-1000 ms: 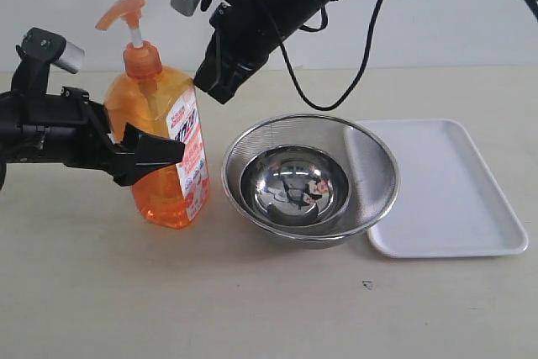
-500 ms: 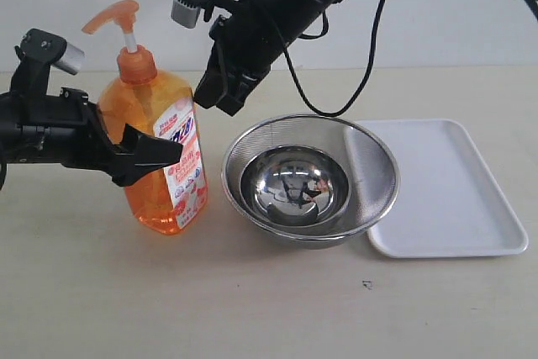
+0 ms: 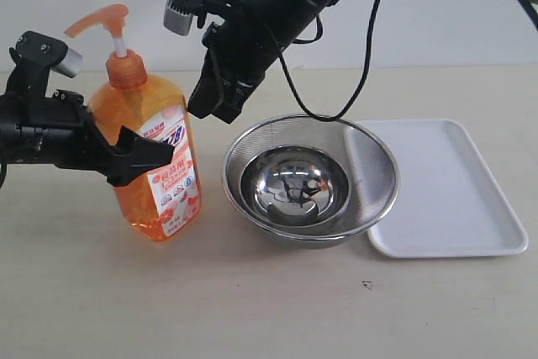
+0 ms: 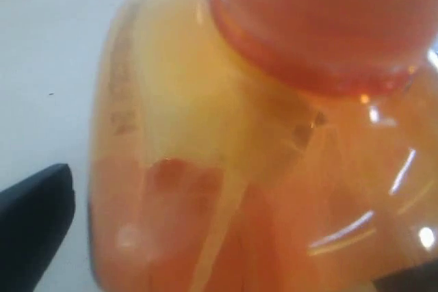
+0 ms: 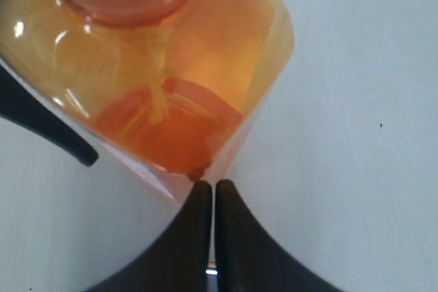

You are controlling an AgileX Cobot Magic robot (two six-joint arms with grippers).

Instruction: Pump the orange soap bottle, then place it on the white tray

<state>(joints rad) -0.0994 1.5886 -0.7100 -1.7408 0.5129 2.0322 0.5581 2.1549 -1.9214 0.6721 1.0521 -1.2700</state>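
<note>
The orange soap bottle [image 3: 134,111] stands tilted at the left of the table, its pump head [image 3: 99,20] up and pointing left. My left gripper [image 3: 147,145] is open around the bottle's body, with one black finger [image 3: 139,155] across its front and the other hidden behind. In the left wrist view the orange soap bottle [image 4: 226,135] fills the frame between the fingers [image 4: 34,217]. My right gripper [image 3: 212,105] hangs shut just right of the bottle's shoulder and holds nothing. Its closed tips [image 5: 213,186] sit beside the orange soap bottle [image 5: 157,59]. The white tray [image 3: 454,182] lies at the right.
A round steel mesh bowl [image 3: 370,166] with a smaller steel bowl [image 3: 294,187] inside sits between the bottle and the tray, overlapping the tray's left edge. A black cable [image 3: 336,98] hangs from the right arm above the bowl.
The bottle has shifted left and leaned over with my left gripper. My right gripper has moved left and a little down, still shut.
</note>
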